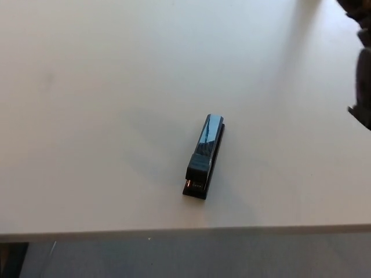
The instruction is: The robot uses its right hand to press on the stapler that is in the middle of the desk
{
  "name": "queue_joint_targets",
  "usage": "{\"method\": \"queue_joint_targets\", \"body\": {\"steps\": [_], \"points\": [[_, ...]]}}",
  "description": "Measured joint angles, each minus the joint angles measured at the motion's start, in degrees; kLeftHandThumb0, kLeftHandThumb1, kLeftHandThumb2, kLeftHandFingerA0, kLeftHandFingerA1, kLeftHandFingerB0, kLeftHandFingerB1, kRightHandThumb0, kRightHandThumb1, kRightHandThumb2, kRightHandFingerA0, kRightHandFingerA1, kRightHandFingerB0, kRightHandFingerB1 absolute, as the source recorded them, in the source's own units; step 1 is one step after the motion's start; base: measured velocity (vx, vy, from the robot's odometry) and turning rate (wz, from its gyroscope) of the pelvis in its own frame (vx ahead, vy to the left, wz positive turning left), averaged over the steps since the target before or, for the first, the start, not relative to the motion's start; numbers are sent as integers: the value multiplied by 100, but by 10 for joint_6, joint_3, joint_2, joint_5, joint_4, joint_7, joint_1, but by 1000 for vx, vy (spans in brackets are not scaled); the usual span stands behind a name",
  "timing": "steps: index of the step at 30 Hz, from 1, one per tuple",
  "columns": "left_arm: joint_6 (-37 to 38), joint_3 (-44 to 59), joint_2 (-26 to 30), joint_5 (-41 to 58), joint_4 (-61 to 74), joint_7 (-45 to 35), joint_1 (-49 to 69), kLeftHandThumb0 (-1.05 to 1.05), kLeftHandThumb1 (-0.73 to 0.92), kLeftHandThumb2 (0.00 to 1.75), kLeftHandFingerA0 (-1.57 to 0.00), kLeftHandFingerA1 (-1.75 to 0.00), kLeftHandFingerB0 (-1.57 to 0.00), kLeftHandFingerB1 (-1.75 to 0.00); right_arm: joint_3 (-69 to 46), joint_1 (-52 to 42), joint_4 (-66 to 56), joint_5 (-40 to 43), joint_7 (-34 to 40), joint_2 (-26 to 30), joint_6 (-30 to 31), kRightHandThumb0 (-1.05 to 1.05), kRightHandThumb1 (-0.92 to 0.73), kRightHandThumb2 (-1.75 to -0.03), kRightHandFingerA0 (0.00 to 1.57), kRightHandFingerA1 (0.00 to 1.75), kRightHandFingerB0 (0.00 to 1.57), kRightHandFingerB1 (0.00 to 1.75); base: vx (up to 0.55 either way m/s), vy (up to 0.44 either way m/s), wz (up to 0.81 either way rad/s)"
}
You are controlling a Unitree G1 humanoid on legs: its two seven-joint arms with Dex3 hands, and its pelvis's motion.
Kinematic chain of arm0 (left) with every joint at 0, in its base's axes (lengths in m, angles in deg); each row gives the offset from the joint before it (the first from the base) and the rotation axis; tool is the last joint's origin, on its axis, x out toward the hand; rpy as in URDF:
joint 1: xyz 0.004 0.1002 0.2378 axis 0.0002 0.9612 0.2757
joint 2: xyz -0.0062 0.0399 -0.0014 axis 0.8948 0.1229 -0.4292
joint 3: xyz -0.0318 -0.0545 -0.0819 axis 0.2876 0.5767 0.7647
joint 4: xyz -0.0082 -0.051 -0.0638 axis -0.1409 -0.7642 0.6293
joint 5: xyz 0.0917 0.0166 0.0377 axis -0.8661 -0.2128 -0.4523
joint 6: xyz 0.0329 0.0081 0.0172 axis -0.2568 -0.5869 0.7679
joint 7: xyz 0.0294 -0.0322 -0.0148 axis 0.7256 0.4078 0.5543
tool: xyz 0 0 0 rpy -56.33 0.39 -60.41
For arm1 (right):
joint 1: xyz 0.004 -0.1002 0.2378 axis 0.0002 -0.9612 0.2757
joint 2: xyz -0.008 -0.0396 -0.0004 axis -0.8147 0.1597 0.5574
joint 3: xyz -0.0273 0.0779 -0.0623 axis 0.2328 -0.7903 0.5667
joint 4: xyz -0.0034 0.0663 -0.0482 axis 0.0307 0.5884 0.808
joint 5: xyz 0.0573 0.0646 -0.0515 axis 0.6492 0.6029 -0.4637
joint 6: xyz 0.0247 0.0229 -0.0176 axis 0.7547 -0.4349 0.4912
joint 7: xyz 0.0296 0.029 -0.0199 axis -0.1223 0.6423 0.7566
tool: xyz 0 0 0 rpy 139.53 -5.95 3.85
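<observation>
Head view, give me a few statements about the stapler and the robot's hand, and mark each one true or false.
1. The black glossy stapler lies flat on the white desk. True.
2. The right hand is pressing on it. False: it is at the picture's right edge, well clear of it.
3. The left hand is beside the stapler. False: it is not in view.
4. The stapler is alone on the desk. True.

Bare desk [104,87] all round stapler [204,157]; nothing blocks approach.
</observation>
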Motion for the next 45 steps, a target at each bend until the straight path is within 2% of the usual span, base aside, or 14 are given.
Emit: {"method": "queue_joint_targets", "body": {"steps": [14, 15, 17, 21, 22, 23, 25, 26, 28, 29, 31, 34, 38, 45], "points": [[0, -10, 0, -1, 4, 1, -7, -34, 66, 118, -6, -51, -6, -51, 31, 178, 270, -12, -3, -91, 55, -71, -63, -85, 20, 41, 15, 38, 0, 0, 0], [0, -10, 0, -1, 7, 1, -7, -58, 92, 67, -23, -41, -22, -40, 29, 190, 297, -13, -3, -100, 56, -69, -62, -85, 25, 44, 18, 40, 0, 0, 0], [0, -12, 0, -2, 12, 2, -5, -35, 65, 118, -5, -51, -5, -50, 27, 206, 332, -14, -3, -110, 56, -67, -62, -87, 35, 49, 21, 42, 0, 0, 0], [0, -18, 0, -2, 27, 2, -3, -35, 64, 118, -6, -51, -4, -50, 21, 242, 413, -18, -3, -133, 56, -64, -73, -62, 55, 45, 35, 34, 0, 0, 0], [0, -19, 0, -2, 32, 2, -2, -63, 91, 70, -20, -44, -19, -41, 19, 252, 435, -19, -3, -138, 55, -67, -60, -93, 54, 59, 32, 48, 0, 0, 0], [0, -19, 0, -2, 36, 2, -1, -34, 66, 118, -6, -51, -4, -50, 18, 261, 453, -21, -2, -143, 55, -66, -61, -92, 54, 59, 34, 48, 0, 0, 0], [0, -21, 0, -2, 44, 2, 0, -35, 64, 117, -4, -50, -2, -49, 16, 281, 493, -23, -1, -153, 54, -59, -65, -60, 63, 81, 54, 39, 0, 0, 0], [0, -21, 0, -2, 47, 2, 0, -34, 67, 119, -4, -50, -3, -49, 16, 288, 508, -24, -1, -156, 54, -51, -60, -58, 57, 119, 61, 54, 0, 0, 0], [0, -22, -1, -2, 56, 2, 4, -34, 67, 119, -4, -50, -3, -49, 15, 309, 554, -27, 2, -169, 53, -51, -60, -58, 57, 119, 61, 54, 0, 0, 0], [0, -22, -2, -2, 61, 2, 6, -59, 92, 70, -20, -42, -20, -40, 14, 319, 575, -29, 4, -174, 51, -44, -57, -57, 64, 140, 61, 65, 0, 0, 0], [0, -23, -2, -2, 68, 2, 10, -35, 65, 118, -3, -50, -2, -49, 16, 335, 609, -35, 11, -183, 49, -19, -60, -56, 70, 161, 58, 91, 0, 0, 0], [0, -23, -3, -2, 76, 2, 15, -35, 66, 118, -3, -50, -2, -49, 22, 363, 672, -51, 33, -202, 45, -15, -67, -56, 59, 157, 54, 99, 0, 0, 0], [0, -26, -4, -2, 89, 1, 22, -37, 60, 115, -3, -50, -2, -49, 32, 393, 749, -72, 61, -227, 41, -2, -75, -43, 50, 175, 41, 166, 0, 0, 0], [0, -46, -10, -3, 125, 2, 35, -36, 61, 116, -5, -51, -3, -50, 79, 425, 882, -126, 92, -239, 30, -9, -63, -52, 67, 175, 54, 166, 0, 0, 0]]}}
